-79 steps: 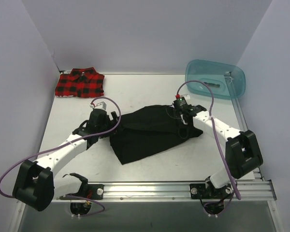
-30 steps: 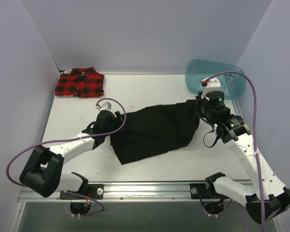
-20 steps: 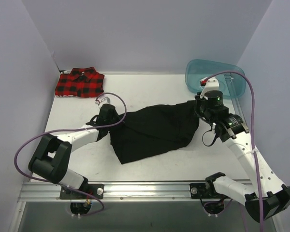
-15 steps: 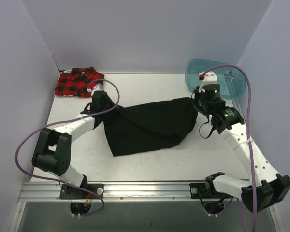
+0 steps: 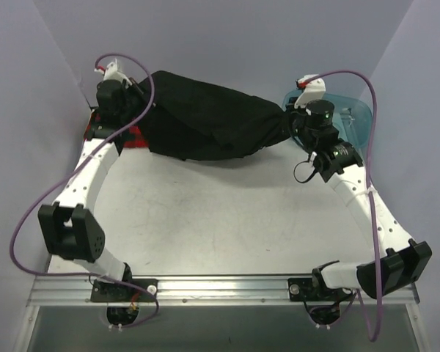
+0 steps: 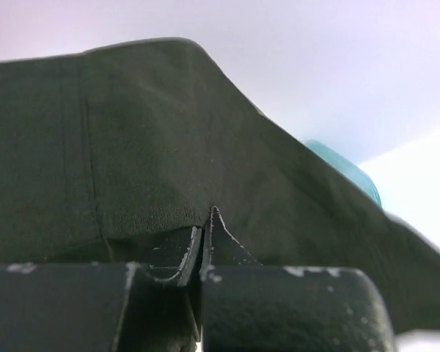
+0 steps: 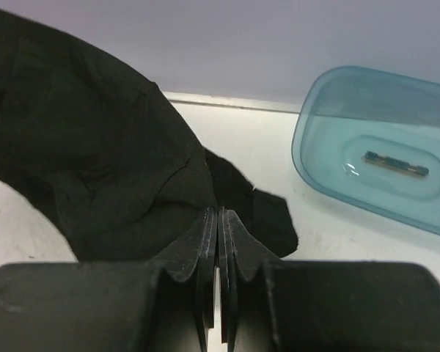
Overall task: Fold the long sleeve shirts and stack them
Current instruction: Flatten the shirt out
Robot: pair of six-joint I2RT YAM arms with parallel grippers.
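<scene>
From above: my left gripper [image 5: 134, 99] and right gripper [image 5: 287, 123] each pinch one end of the black shirt [image 5: 205, 121], held up from ten to two o'clock. The plaid shirt [image 5: 134, 136] peeks out below, I think. Left wrist: pinched tight on black cloth. Right wrist: the same.

No legible txt or nos., black shirt [image 5: 205, 121] plain, mark [image 7: 396, 163] in teal tub [image 7: 313, 147] unreadable

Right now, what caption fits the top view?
Left gripper and right gripper hold the black shirt stretched above the table.

Arms [image 5: 95, 158] high, outstretched — jaws pinched
</scene>
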